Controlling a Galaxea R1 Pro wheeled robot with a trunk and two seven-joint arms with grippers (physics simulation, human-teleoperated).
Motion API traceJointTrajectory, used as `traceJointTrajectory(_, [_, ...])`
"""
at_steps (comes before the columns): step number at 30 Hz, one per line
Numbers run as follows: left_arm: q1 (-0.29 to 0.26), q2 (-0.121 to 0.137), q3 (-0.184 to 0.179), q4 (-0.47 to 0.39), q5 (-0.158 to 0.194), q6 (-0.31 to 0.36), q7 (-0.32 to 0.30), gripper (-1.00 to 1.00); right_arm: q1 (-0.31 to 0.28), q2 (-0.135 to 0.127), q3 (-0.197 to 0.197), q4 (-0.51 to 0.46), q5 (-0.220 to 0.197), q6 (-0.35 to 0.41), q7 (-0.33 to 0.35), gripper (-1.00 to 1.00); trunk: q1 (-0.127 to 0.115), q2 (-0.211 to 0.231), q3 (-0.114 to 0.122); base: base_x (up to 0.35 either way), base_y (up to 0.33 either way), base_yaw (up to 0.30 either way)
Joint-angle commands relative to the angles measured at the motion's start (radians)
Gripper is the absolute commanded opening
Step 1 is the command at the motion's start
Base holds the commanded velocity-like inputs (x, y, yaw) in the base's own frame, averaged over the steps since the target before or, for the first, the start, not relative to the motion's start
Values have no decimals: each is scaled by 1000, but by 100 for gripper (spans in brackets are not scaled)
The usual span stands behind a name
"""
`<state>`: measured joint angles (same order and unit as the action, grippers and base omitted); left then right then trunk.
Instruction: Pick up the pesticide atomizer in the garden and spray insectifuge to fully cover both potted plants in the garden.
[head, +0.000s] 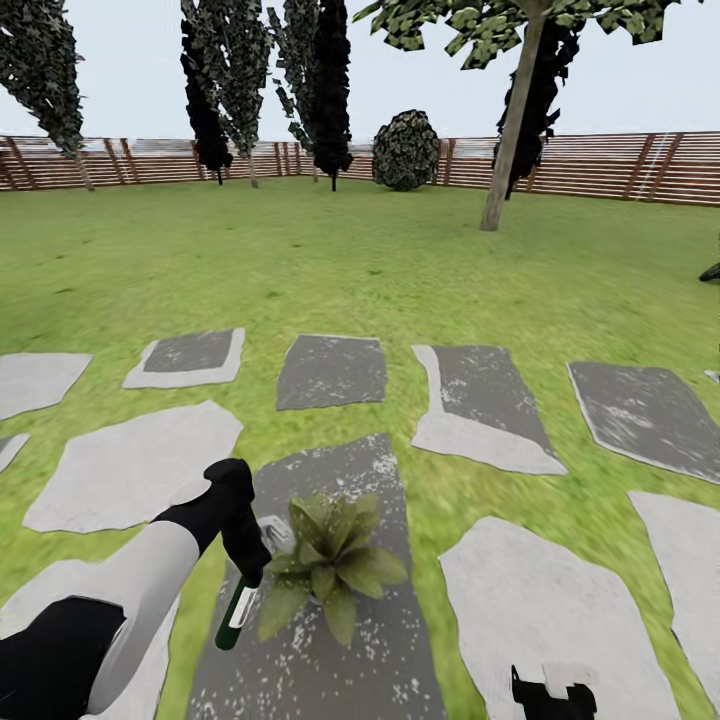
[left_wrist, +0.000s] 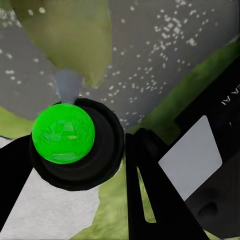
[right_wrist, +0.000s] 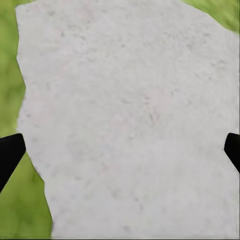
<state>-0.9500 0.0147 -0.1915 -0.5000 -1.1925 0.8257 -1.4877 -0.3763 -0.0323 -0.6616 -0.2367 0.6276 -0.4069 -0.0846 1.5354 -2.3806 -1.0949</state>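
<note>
The left gripper was clamped on the atomizer, upright beside the plant; a faint spray was going towards it. The right gripper was held open, empty.

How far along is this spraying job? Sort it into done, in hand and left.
Done: the left gripper holds the pesticide atomizer. In hand: it hangs beside one potted plant on a dark paving stone; a faint spray is visible. Left: covering this plant and a second one. The right gripper is open.

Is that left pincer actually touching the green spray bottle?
Touching. In the head view the left pincer is closed around the pesticide atomizer, which hangs from it beside the potted plant.
</note>
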Motion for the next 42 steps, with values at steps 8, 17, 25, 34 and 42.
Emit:
traceJointTrajectory(8, [0, 2, -5, -1, -7, 12, -9, -100, -1, 0, -6, 2, 11, -4, -4, 100, -1, 0, -1, -219, -184, 223])
traceJointTrajectory(17, [24, 22, 5, 15, 2, 10, 71, -100, -1, -1, -6, 2, 11, -5, -4, 100, -1, 0, -1, -18, -13, 163])
traceJointTrajectory(25, [78, 21, 52, 16, 11, 13, 131, -100, -1, -1, -6, 2, 11, -5, -4, 100, -1, 0, -1, 0, 0, 1])
traceJointTrajectory(34, [149, 20, 171, 7, 116, 12, 303, -100, -1, -1, -6, 0, 11, -5, -4, 100, -1, 0, -2, 0, 0, 56])
traceJointTrajectory(42, [152, 22, 179, 19, 123, 10, 313, -100, -1, -1, -6, 0, 11, -5, -4, 100, -1, 0, -4, 21, -5, 198])
